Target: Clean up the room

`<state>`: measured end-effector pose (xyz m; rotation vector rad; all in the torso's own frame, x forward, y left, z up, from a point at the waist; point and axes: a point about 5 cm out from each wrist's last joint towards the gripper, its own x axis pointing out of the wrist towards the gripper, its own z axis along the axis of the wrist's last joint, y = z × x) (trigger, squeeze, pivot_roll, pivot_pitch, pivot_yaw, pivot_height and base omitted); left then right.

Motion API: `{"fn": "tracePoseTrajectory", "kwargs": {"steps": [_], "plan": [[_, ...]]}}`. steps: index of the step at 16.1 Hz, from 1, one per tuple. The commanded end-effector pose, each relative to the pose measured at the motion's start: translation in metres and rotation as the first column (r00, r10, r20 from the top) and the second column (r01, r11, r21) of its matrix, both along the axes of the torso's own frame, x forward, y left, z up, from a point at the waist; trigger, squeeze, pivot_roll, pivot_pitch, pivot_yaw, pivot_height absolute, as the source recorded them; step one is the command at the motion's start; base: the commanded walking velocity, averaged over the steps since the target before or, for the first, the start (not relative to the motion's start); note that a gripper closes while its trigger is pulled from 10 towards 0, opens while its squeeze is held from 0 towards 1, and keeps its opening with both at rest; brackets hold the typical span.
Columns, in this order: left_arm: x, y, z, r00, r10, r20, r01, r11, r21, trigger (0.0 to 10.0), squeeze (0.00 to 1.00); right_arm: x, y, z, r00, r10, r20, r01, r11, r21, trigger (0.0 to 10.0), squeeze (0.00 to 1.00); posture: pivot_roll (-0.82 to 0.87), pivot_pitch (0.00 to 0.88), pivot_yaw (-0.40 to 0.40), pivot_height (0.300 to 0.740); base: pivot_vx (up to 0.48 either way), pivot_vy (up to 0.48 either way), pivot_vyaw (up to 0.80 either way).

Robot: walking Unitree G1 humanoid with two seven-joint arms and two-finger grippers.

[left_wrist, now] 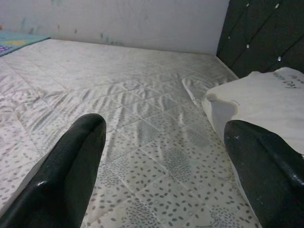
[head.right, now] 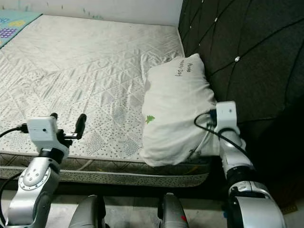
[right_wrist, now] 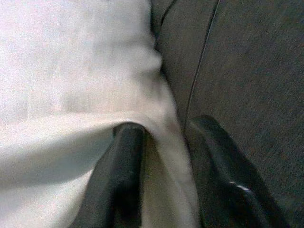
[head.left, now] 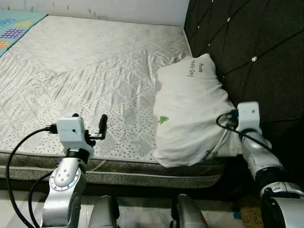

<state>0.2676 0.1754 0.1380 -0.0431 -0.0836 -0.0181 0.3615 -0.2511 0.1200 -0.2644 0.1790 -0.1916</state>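
Observation:
A white pillow (head.left: pixel 190 109) with a small green tree print lies at the mattress's right front corner, leaning on the dark headboard (head.left: pixel 251 52). At the pillow's right edge, between pillow and headboard, my right gripper (right_wrist: pixel 164 130) is open around the edge of the pillow's (right_wrist: pixel 71 71) cloth. My left gripper (head.left: pixel 89 121) hovers open over the front edge of the mattress (head.left: pixel 85 71), well left of the pillow, with nothing between its fingers (left_wrist: pixel 71 161). The pillow (left_wrist: pixel 266 99) lies ahead of the left gripper and to one side of it.
The bare patterned mattress stretches back to a white wall (head.left: pixel 118 9). A colourful play mat (head.left: pixel 14 28) lies at the far left. The tufted headboard closes off the right side. Pale floor (head.left: pixel 19 209) shows below the bed's front edge.

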Motion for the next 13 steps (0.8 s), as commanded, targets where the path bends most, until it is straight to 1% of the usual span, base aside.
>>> {"fn": "tracePoseTrajectory", "kwargs": {"steps": [1, 4, 5, 6, 7, 9, 10, 13], "plan": [[-0.002, -0.002, 0.002, 1.000, -0.010, 0.011, 0.010, 1.000, 0.008, 10.0, 0.00, 0.003, -0.004, 0.014, 0.997, -0.024, 0.070, 0.025, 1.000, -0.012, 10.0, 1.00, -0.01, 0.059, -0.056, 0.635, 0.000, 0.000, 0.00], [-0.002, -0.001, 0.001, 1.000, -0.006, 0.007, 0.006, 1.000, 0.009, 10.0, 0.00, 0.007, -0.007, 0.035, 0.982, -0.060, 0.180, 0.062, 0.998, -0.008, 10.0, 1.00, -0.01, 0.059, -0.056, 0.635, 0.000, 0.000, 0.00], [-0.002, -0.001, 0.001, 1.000, -0.003, 0.008, 0.003, 1.000, 0.009, 10.0, 0.00, 0.010, -0.007, 0.046, 0.971, -0.068, 0.231, 0.070, 0.998, -0.001, 10.0, 1.00, -0.01, 0.059, -0.056, 0.635, 0.000, 0.000, 0.00], [-0.002, -0.001, 0.001, 1.000, -0.001, 0.008, 0.001, 1.000, 0.010, 10.0, 0.00, 0.012, -0.005, 0.055, 0.963, -0.061, 0.264, 0.067, 0.998, -0.015, 10.0, 1.00, -0.01, 0.059, -0.056, 0.635, 0.000, 0.000, 0.00], [-0.002, -0.001, 0.001, 1.000, -0.001, 0.007, 0.001, 1.000, 0.011, 10.0, 0.00, 0.013, -0.003, 0.058, 0.963, -0.036, 0.268, 0.046, 0.998, -0.034, 10.0, 1.00, -0.01, 0.062, -0.061, 0.635, 0.000, 0.000, 0.00], [-0.003, -0.001, 0.001, 1.000, -0.002, 0.005, 0.002, 1.000, 0.012, 10.0, 0.00, 0.012, -0.005, 0.049, 0.980, -0.027, 0.198, 0.036, 0.998, -0.045, 10.0, 1.00, -0.01, 0.061, -0.065, 0.635, 0.000, 0.000, 0.00], [-0.003, 0.000, 0.001, 1.000, 0.001, 0.005, -0.001, 1.000, 0.013, 10.0, 0.00, 0.003, -0.012, 0.035, 0.988, -0.031, 0.152, 0.039, 0.998, -0.051, 10.0, 1.00, -0.01, 0.063, -0.066, 0.635, 0.000, 0.000, 0.00], [-0.004, 0.000, -0.001, 1.000, 0.002, 0.001, -0.002, 1.000, 0.013, 10.0, 0.00, -0.016, -0.022, 0.015, 0.993, -0.035, 0.110, 0.042, 0.997, -0.068, 10.0, 1.00, -0.01, 0.065, -0.064, 0.635, 0.000, 0.000, 0.00]]}}
